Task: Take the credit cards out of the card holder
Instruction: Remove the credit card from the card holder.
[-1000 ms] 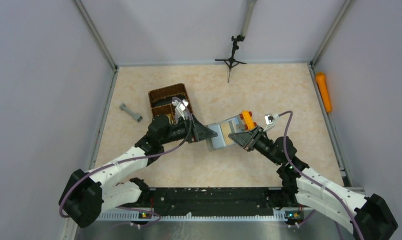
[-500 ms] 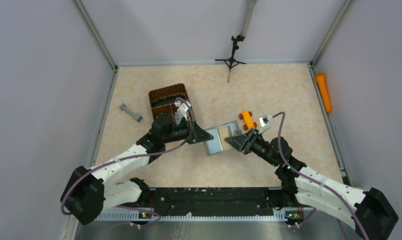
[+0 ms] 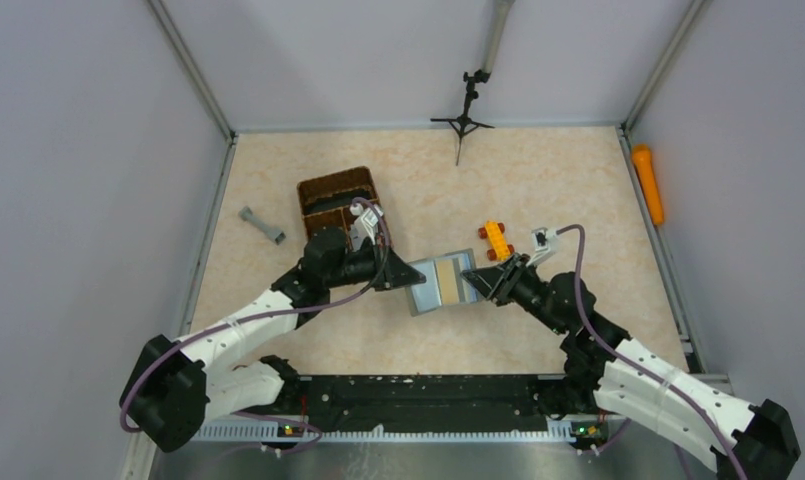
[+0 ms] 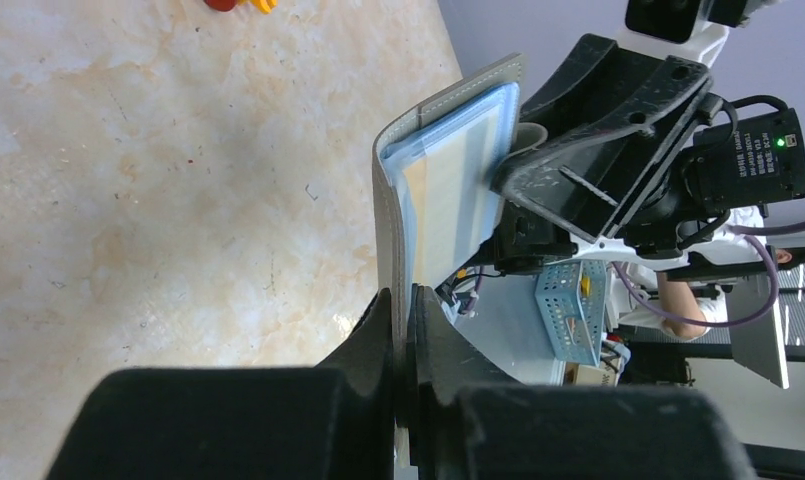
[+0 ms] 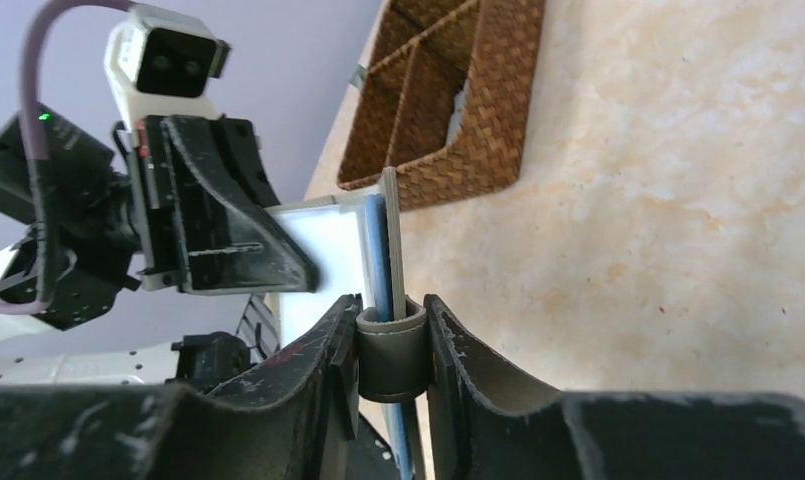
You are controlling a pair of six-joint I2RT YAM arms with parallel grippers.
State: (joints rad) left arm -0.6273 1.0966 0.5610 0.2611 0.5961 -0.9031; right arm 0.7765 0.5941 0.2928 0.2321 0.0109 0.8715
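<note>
From above, the holder [image 3: 443,285] lies open just toward 6 o'clock of the middle of the table [image 3: 538,180], stretched between the two arms. The left gripper [image 3: 415,278] has its 9 o'clock edge and the right gripper [image 3: 473,278] its 3 o'clock edge. A tan strip [image 3: 445,283] runs down its inside; whether that is a card or a pocket cannot be told. A toy car sits just beside the holder at 1 o'clock, and a basket [image 3: 333,183] stands near it at 10 o'clock. In the left wrist view, the left fingers [image 4: 378,330] are pinched tight on the grey cover, which runs away toward 12 o'clock, blue rim and tan inside facing 3 o'clock, with the right gripper at its far end. In the right wrist view, the right fingers [image 5: 328,340] stand partway apart with a grey folded loop of the holder between them, touching both. The holder rises edge-on toward 12 o'clock, the basket beyond it and the left gripper at 9 o'clock.
</note>
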